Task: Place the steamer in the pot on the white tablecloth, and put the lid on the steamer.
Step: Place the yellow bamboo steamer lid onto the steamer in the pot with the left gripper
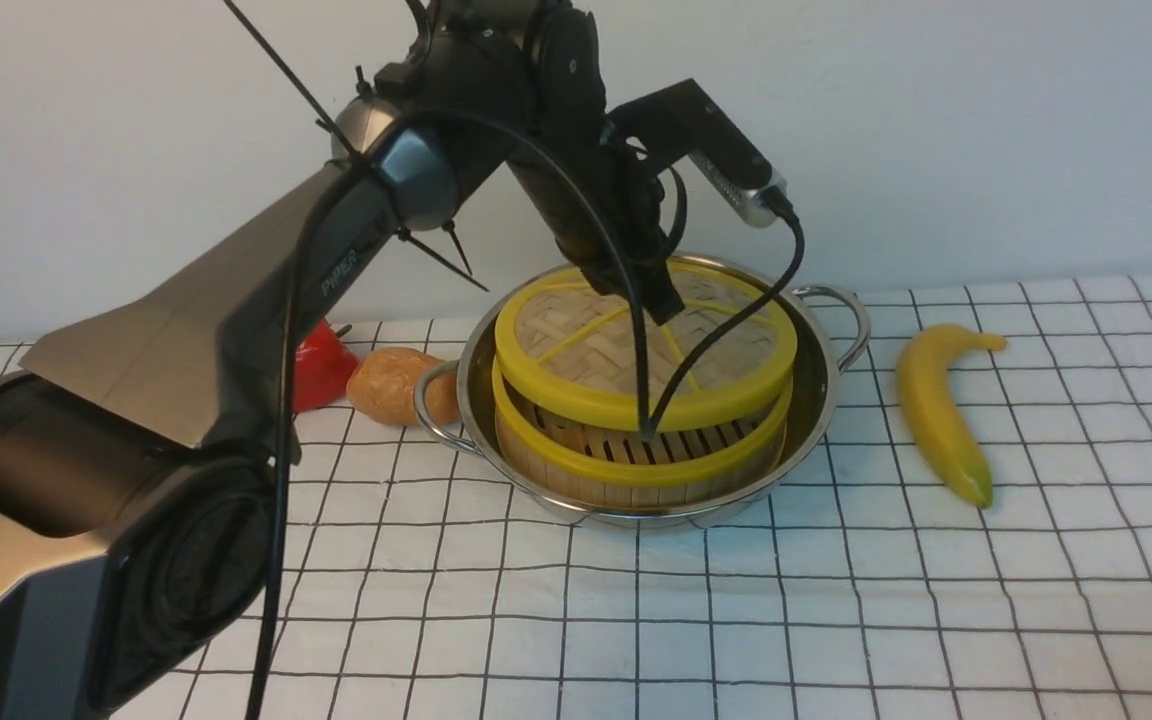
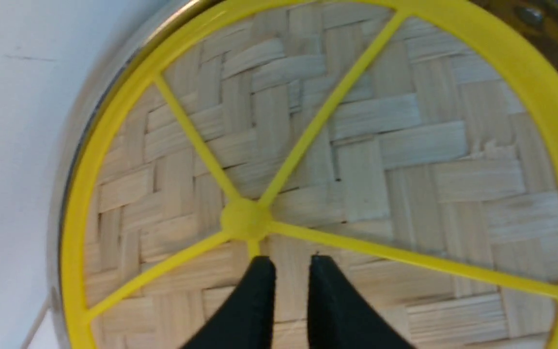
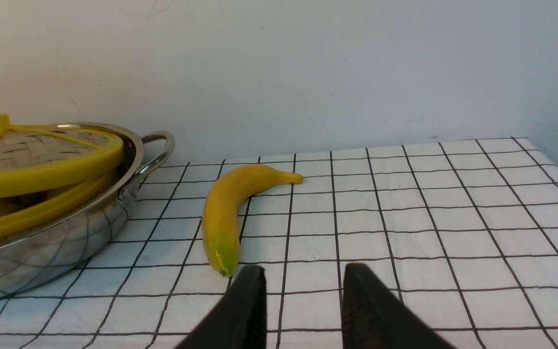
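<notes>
1. Pot (image 1: 824,420), stainless, two-handled: standing on the white tablecloth (image 1: 656,610).
2. Steamer (image 1: 636,470), yellow-rimmed: sitting inside the pot.
3. Lid (image 1: 576,330), woven: resting tilted atop the steamer, leaving a gap at the side nearest the robot.
4. Left gripper (image 2: 292,271): hovering over the lid, fingers parted slightly, holding nothing.
5. Right gripper (image 3: 303,276): holding nothing, fingers standing apart.
6. Banana (image 1: 941,410): lying right of the pot.
</notes>
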